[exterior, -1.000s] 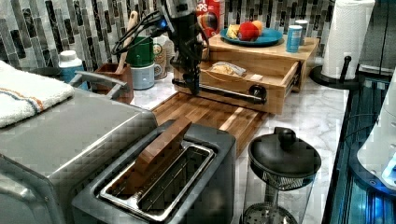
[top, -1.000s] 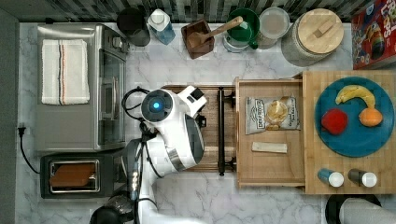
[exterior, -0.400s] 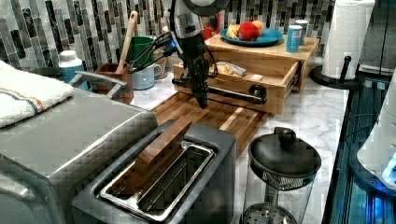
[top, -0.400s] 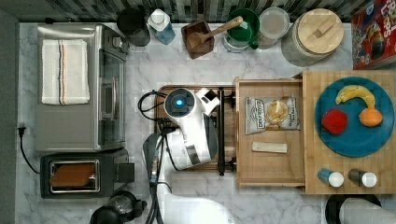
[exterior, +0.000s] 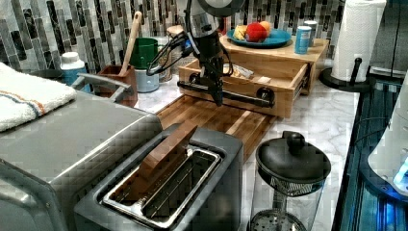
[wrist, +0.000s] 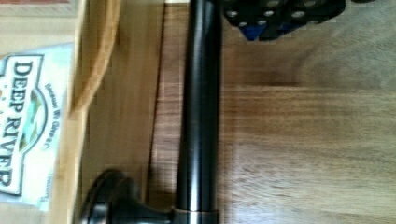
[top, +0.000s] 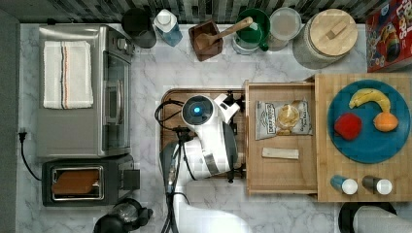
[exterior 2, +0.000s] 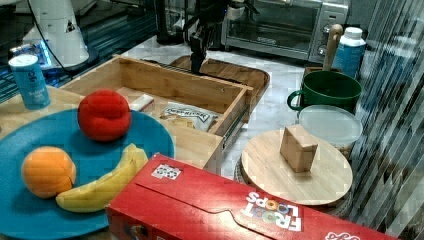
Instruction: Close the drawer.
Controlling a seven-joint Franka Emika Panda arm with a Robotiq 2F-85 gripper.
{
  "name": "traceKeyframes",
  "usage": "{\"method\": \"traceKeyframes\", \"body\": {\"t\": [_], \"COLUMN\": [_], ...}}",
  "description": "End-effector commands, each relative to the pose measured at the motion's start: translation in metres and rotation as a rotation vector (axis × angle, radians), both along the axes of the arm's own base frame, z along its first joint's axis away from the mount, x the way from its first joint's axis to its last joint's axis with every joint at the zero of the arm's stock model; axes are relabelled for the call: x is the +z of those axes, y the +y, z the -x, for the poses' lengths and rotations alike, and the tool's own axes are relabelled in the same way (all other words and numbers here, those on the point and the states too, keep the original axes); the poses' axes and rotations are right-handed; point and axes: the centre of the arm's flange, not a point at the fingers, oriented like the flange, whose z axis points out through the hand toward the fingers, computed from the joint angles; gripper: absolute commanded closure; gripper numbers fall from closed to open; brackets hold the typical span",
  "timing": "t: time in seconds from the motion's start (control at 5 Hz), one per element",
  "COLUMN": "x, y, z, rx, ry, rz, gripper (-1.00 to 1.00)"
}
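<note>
So the drawer point(top: 281, 173) is a shallow light bamboo box with raised side walls, and it's pulled well out from under the wood block, sitting flat and level. In the top view it sticks out toward the top view's left. The front has a long thin black bar handle point(wrist: 198, 112) on rounded dark mounts, running parallel to the front panel with a small gap between. In the left view the handle point(exterior: 240, 96) faces the camera. Inside lies a chip bag and a small pale bar.
</note>
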Motion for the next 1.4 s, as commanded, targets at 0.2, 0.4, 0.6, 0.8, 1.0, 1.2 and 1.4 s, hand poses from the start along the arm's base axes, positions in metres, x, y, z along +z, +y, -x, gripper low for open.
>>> {"method": "traceKeyframes", "body": {"t": [0.2,0.4,0.6,0.8,1.0,1.2,1.4], "x": [0.05,0.057,0.056,0.058,0.063,0.068,0.071], "y": [-0.07,-0.105,-0.129,-0.15,-0.183,-0.213,-0.248], "z": [-0.03,-0.03,-0.024,-0.017,-0.017,-0.019,-0.019], "rx": [0.081,0.075,0.07,0.039,-0.047,-0.033,-0.007], "ry": [-0.179,-0.165,-0.153,-0.16,-0.139,-0.144,-0.166], "rz": [-0.013,-0.019,-0.008,0.005,0.0,0.027,0.064], "gripper": [1.0,1.0,1.0,1.0,1.0,1.0,1.0]}}
